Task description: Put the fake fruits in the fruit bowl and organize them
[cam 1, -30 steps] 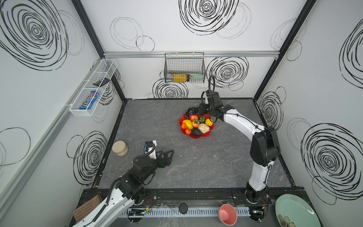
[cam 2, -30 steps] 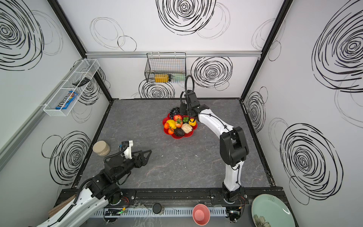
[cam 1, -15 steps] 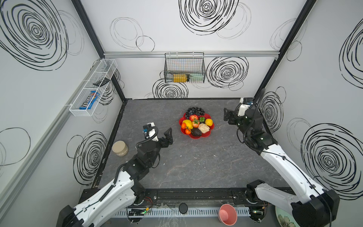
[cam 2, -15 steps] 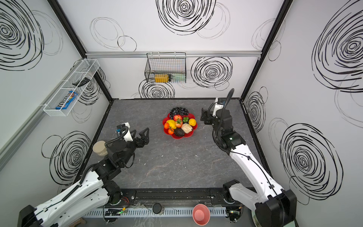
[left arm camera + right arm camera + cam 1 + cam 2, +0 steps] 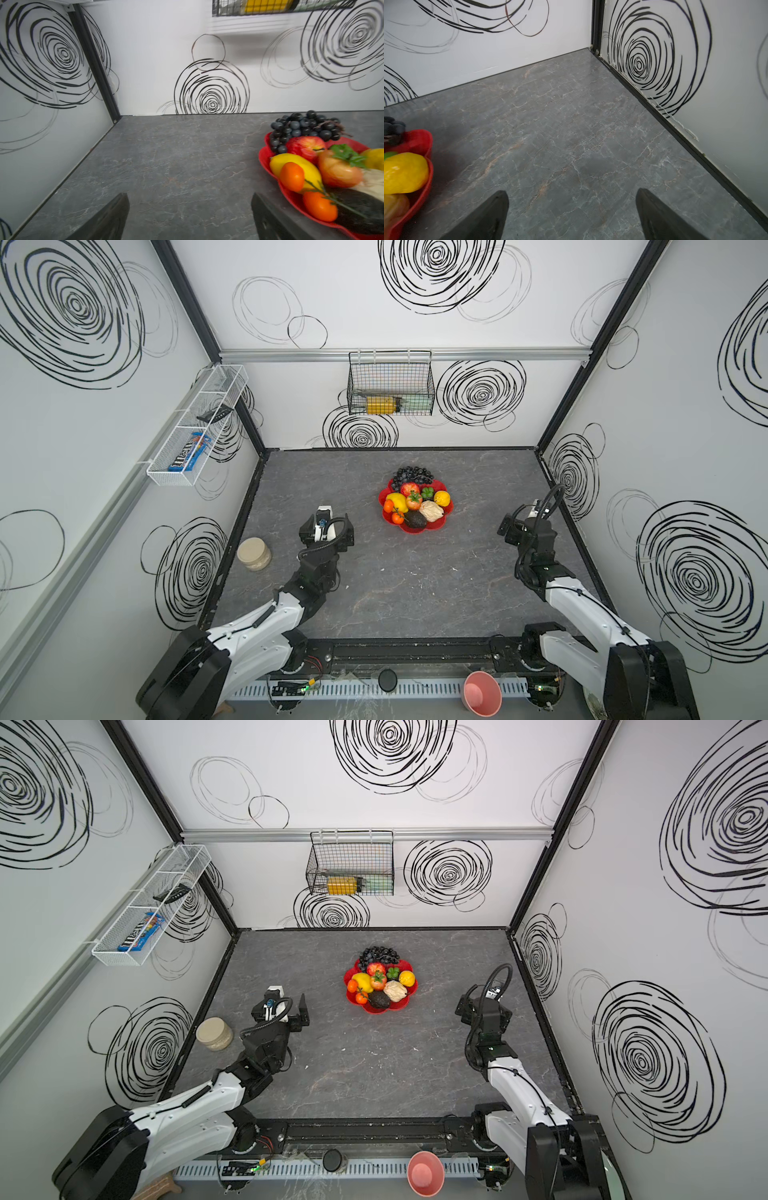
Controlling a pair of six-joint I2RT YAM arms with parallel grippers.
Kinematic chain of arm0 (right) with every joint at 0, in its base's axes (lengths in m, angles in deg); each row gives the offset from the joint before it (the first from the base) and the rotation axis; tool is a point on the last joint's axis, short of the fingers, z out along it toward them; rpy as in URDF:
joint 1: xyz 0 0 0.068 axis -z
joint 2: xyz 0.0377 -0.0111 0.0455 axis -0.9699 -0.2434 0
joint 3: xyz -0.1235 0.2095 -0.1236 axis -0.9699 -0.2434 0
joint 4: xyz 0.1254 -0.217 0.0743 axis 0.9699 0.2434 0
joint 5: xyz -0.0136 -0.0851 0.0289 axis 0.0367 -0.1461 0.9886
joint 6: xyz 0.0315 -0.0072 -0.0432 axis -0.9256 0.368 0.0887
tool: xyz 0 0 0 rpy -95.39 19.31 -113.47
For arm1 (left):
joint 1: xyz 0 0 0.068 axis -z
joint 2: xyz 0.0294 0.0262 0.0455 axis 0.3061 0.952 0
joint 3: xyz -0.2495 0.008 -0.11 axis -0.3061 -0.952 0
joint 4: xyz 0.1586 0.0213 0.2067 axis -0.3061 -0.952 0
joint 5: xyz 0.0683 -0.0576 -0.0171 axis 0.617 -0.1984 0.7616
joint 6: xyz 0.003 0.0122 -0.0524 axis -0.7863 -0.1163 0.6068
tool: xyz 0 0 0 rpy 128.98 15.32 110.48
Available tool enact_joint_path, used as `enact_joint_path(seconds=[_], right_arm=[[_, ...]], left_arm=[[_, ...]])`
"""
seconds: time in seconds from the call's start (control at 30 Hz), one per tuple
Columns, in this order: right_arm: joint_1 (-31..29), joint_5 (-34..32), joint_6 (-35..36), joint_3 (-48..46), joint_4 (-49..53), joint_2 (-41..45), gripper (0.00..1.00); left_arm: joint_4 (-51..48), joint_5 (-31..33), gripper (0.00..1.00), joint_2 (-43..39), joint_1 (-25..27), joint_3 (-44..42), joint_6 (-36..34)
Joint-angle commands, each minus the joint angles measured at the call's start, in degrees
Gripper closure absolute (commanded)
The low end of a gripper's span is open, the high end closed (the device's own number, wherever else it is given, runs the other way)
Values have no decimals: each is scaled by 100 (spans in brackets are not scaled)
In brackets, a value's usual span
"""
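The fruit bowl (image 5: 437, 525) looks like glossy red plastic, the fake fruits (image 5: 397, 502) smooth and shiny, the desk (image 5: 395, 585) veined grey stone with a faint sheen, the wire basket (image 5: 390, 383) thin black metal.

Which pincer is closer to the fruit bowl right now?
Left. The left pincer sits open just off the near-left rim of the fruit bowl; the right pincer, also open, is farther out on its right, by the side wall.
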Motion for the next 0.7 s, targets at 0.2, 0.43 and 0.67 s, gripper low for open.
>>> enact_joint_path(seconds=[0.2,0.43,0.67], right_arm=[[-132,-479,558,-108,-1723,-1236,2],[-242,1,1298,-550,-3320,-1396,3],[-26,887,1557,-870,-4609,-1772,3]], left_arm=[[1890,-681,4,972,-1054,-311,-657],[3875,-2300,4,1889,-1745,-878,-678],[4057,-2403,4,2516,-2303,-687,-63]])
